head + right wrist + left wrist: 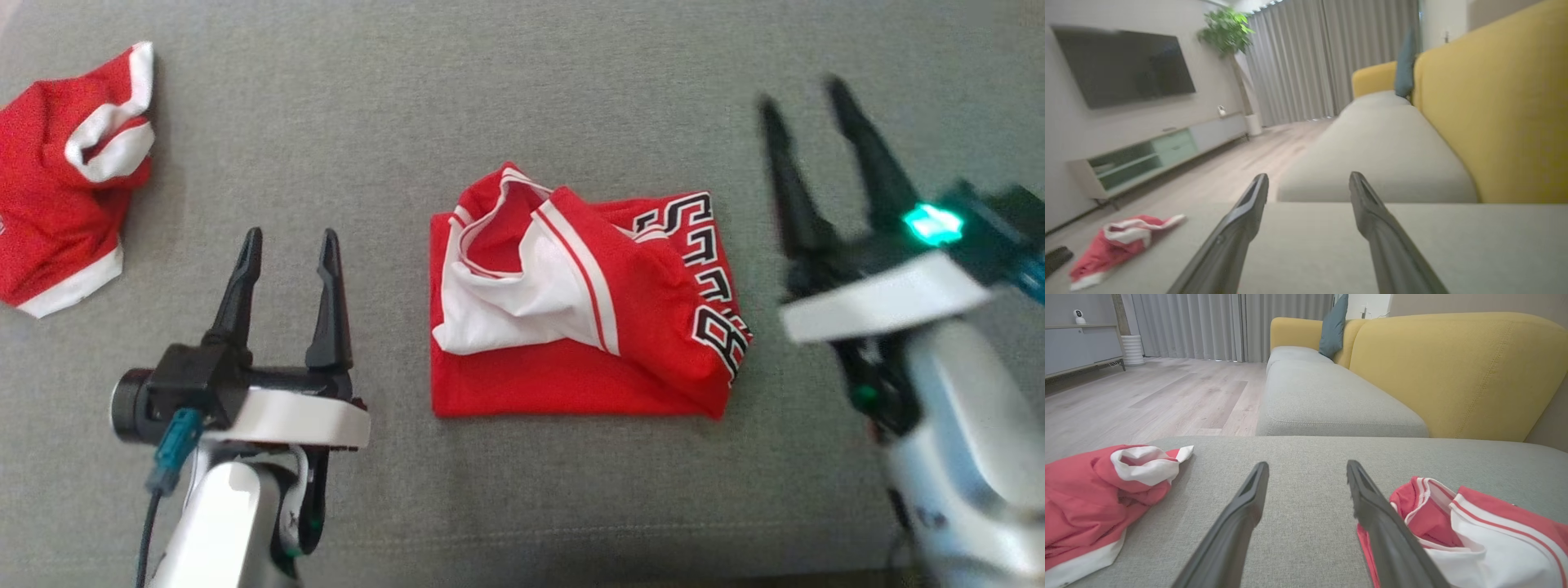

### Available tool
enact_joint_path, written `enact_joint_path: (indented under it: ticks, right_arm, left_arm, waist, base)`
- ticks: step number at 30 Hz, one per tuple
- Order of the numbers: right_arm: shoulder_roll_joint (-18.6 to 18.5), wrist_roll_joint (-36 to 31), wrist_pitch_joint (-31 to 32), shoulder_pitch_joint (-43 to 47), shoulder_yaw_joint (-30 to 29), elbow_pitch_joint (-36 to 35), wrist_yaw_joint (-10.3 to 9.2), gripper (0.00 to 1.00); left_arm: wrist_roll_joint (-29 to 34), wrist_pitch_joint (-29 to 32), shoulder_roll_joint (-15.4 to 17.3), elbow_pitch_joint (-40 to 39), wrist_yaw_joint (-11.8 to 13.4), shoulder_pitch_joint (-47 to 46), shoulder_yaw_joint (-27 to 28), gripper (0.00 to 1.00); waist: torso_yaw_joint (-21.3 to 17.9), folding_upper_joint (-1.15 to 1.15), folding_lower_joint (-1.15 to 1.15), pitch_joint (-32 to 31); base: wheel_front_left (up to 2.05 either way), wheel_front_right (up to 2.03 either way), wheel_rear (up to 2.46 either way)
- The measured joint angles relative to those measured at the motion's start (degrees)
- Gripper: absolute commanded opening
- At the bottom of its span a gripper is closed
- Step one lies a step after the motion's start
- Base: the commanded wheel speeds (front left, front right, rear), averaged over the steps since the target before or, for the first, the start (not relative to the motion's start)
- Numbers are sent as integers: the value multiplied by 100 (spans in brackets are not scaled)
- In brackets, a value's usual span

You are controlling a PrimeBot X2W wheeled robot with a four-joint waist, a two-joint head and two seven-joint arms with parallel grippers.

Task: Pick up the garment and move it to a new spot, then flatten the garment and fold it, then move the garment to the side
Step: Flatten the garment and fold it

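Folded red garment (571, 343) on a grey cushion (522, 82).
The left gripper (291, 237) sits left of it, the right gripper (801, 92) right; both jaws spread, empty.

1. Pretty clearly someone's living room: big sofa (1457, 371) with a yellow back and grey seats, teal cushion (1333, 326) on it.
2. TV (1122, 67) on the wall above a low cabinet (1167, 151).
3. Long grey curtains (1208, 326), a leafy plant (1227, 30), wood floor (1167, 396).

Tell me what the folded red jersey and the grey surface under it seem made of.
Folded red-and-white jersey: probably thin synthetic knit, smooth, draping in soft creases. Grey cushion surface: likely woven upholstery fabric, matte, with visible heathered weave.
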Motion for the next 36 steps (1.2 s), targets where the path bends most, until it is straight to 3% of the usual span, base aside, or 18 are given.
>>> enact_joint_path:
  ticks: [5,9,16,27,28,29,36]
  right_arm:
    - [-76,-385,333,999,-902,-510,0,100]
    - [-41,-503,545,1526,-1241,-866,0,100]
    - [210,-563,750,1886,-1306,-1216,0,100]
    - [214,-563,840,1885,-1304,-1300,0,100]
    - [214,-561,873,1885,-1304,-1300,0,79]
    - [214,-555,882,1885,-1302,-1299,0,2]
    - [208,-389,1035,1813,-816,-698,0,0]
  left_arm:
    - [9,0,21,-24,0,10,56,100]
    - [9,0,33,-23,0,36,64,100]
    - [9,0,49,9,0,151,77,100]
    - [7,0,54,37,0,153,74,100]
    - [7,0,55,37,0,153,71,100]
    - [7,0,56,37,1,153,70,100]
    - [-36,0,57,37,0,149,48,100]
  waist:
    - [-123,0,0,-52]
    - [-206,0,0,-114]
    - [-303,0,0,-189]
    - [-285,0,0,-223]
    - [-284,0,0,-224]
    - [-284,0,0,-225]
    - [-282,0,0,-168]
  base:
    - [0,0,0]
    - [0,0,0]
    - [0,0,0]
    - [0,0,0]
    - [0,0,0]
    - [0,0,0]
    - [0,0,0]
